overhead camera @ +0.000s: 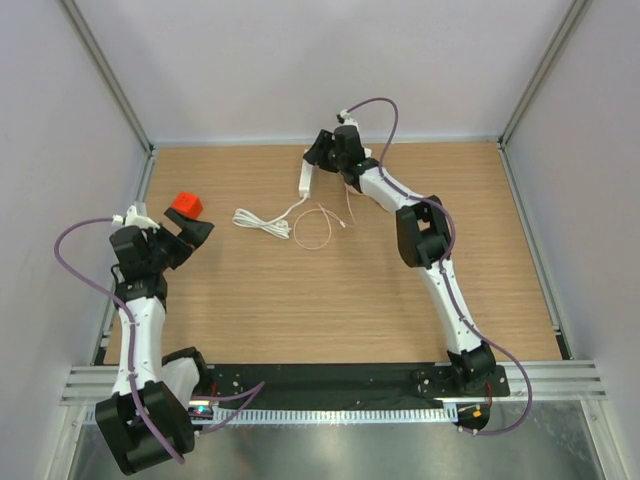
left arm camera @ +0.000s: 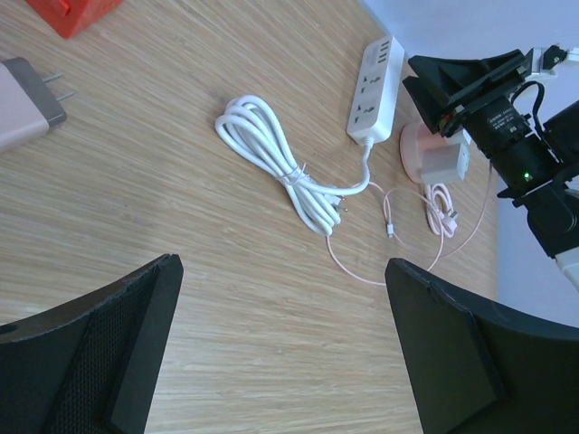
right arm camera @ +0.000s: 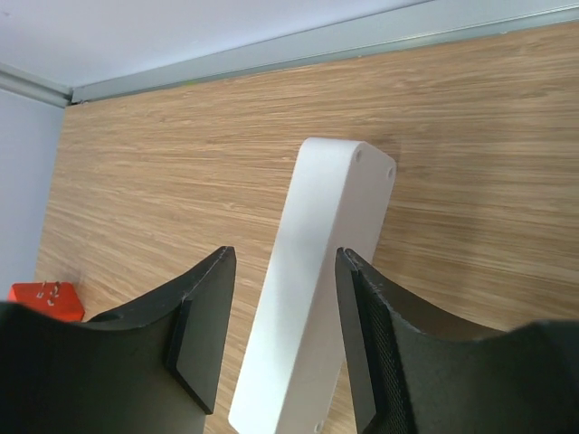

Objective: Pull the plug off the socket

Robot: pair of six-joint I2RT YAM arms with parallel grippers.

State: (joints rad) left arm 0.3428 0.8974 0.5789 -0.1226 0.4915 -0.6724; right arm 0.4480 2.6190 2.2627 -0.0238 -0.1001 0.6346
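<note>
We are viewing the right pincer (right arm camera: 285,258) slightly spread just above the white power strip (right arm camera: 326,208), not pinching. The plug (left arm camera: 443,163) is lying well away from the strip (seemingly already out). The left pincer (left arm camera: 282,264) is hanging wide open above the worktop (overhead camera: 330,300).

A wooden table (overhead camera: 330,300) is carrying a white power strip (overhead camera: 305,178) near its far edge. A coiled white cord (overhead camera: 258,222), a thin pink cable (overhead camera: 312,230) and a red block (overhead camera: 186,204) are lying nearby.
</note>
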